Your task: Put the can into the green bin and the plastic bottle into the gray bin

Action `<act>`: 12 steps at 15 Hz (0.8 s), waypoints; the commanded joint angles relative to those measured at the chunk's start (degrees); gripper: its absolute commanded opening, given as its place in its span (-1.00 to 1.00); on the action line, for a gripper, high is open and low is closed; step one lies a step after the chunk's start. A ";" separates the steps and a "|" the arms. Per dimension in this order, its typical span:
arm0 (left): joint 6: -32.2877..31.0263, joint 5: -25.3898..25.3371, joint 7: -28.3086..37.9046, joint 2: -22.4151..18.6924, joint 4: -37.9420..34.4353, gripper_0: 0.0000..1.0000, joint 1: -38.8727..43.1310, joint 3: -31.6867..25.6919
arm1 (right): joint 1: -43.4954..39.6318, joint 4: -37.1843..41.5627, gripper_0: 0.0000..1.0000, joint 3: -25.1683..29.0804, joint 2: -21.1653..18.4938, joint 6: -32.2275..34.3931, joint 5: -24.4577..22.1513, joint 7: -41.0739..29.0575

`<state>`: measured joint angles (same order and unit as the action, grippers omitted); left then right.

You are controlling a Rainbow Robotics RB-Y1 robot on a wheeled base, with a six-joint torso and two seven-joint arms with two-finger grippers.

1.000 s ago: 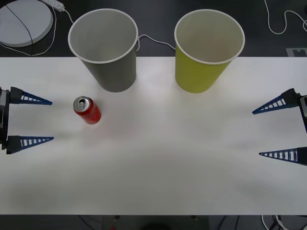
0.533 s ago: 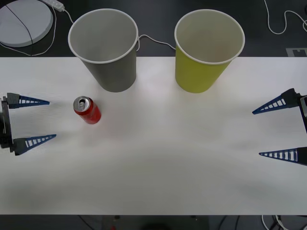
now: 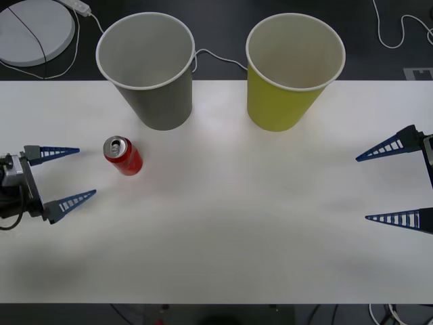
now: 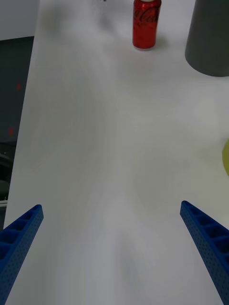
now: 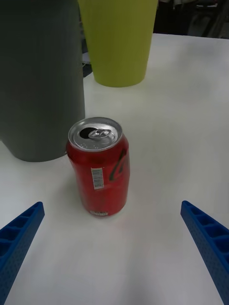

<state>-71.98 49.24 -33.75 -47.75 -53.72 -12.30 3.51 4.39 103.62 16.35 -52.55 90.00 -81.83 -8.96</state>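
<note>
A: Looking forward and down from above, we see the small red metal drink can (image 3: pixel 122 156) standing upright on the white tabletop (image 3: pixel 223 230), near the foot of the large gray paper cup (image 3: pixel 147 68); the large yellow-green paper cup (image 3: pixel 295 71) stands well apart to its right. Our left end effector (image 3: pixel 65 177) sits just beside the can with its blue ribbed fingers spread and nothing between them. Our right end effector (image 3: pixel 382 184) waits at the far right edge, also spread.

B: From the right wrist, we see the can (image 4: pixel 146 24) far off beside the gray cup (image 4: pixel 210 38), with a black script logo down its side that we cannot read for certain.

A: From the left wrist, the can (image 5: pixel 98 167) stands centred ahead between the open fingers (image 5: pixel 19 236). Its pull tab looks opened, so we judge it light, perhaps empty. Thin metal walls are smooth and may dent, so we would take it across mid-body with modest force. A barcode label shows; its print is too small to read.
</note>
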 commanded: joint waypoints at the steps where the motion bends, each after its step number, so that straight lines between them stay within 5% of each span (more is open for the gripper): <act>1: -0.09 -0.29 -1.14 2.92 3.72 1.00 -1.85 0.01 | 0.00 0.00 1.00 0.00 0.00 0.00 0.00 0.00; 12: 0.18 -0.90 -8.53 10.31 16.28 1.00 -8.79 0.01 | 0.00 0.00 1.00 0.00 0.00 0.00 0.00 0.00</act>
<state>-72.00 48.34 -42.25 -37.89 -37.49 -20.95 3.51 4.39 103.62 16.35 -52.56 90.00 -81.83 -8.96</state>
